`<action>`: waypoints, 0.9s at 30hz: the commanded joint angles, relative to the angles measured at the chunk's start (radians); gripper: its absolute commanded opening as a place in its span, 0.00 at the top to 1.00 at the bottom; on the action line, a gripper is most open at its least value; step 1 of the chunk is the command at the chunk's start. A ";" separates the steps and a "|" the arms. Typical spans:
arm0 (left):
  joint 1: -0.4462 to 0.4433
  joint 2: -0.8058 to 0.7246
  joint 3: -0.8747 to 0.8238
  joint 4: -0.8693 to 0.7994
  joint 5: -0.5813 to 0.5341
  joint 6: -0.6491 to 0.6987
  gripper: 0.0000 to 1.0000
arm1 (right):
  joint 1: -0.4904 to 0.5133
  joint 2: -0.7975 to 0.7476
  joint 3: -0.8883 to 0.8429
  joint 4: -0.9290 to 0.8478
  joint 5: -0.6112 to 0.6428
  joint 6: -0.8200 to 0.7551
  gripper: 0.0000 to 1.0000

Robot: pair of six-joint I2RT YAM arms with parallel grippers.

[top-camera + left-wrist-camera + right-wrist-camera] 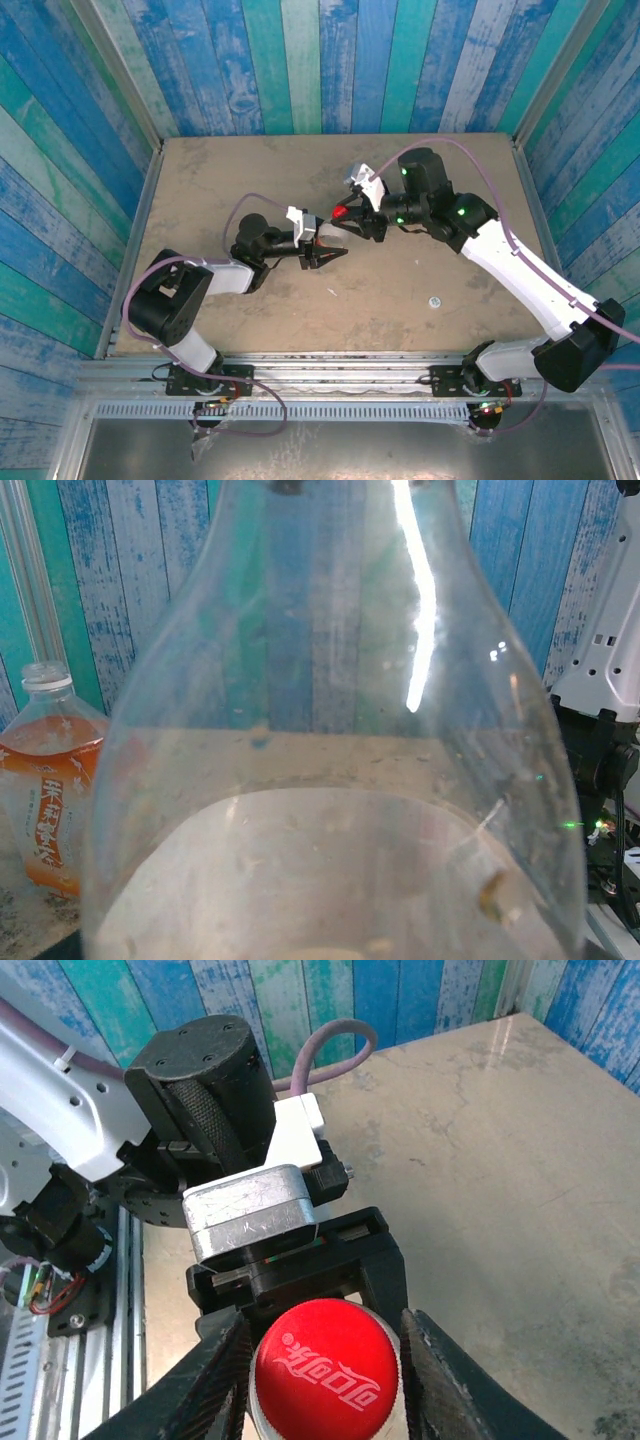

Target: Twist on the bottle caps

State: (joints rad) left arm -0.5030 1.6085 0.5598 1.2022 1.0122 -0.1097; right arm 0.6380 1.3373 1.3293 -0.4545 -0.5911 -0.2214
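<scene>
Low in the right wrist view, the red cap (325,1375) sat atop the clear bottle (330,730), flanked by my right gripper (325,1320). The left gripper (300,1265) was just below it. It was gripping the bottle.

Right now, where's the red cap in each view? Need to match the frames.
Top external: red cap just right of centre.
Right wrist: bottom centre, white script logo on top.
Left wrist: clear bottle close up, neck cut by the top edge.
Shared landmark: blue plank wall.
</scene>
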 commanded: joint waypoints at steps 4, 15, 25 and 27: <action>-0.002 -0.063 -0.006 -0.030 -0.001 0.046 0.45 | -0.005 -0.050 0.002 -0.034 0.016 -0.040 0.36; -0.002 -0.094 0.005 -0.091 0.064 0.096 0.46 | -0.032 -0.020 0.132 -0.218 -0.108 -0.217 0.45; -0.003 -0.106 0.009 -0.095 0.069 0.098 0.46 | -0.032 0.057 0.194 -0.289 -0.204 -0.249 0.52; -0.003 -0.108 0.008 -0.094 0.071 0.097 0.46 | -0.032 0.059 0.192 -0.290 -0.203 -0.248 0.54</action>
State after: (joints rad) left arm -0.5030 1.5600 0.5598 1.1152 1.0618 -0.0223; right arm 0.6071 1.3922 1.5036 -0.7052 -0.7544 -0.4469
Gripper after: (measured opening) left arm 0.547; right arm 0.466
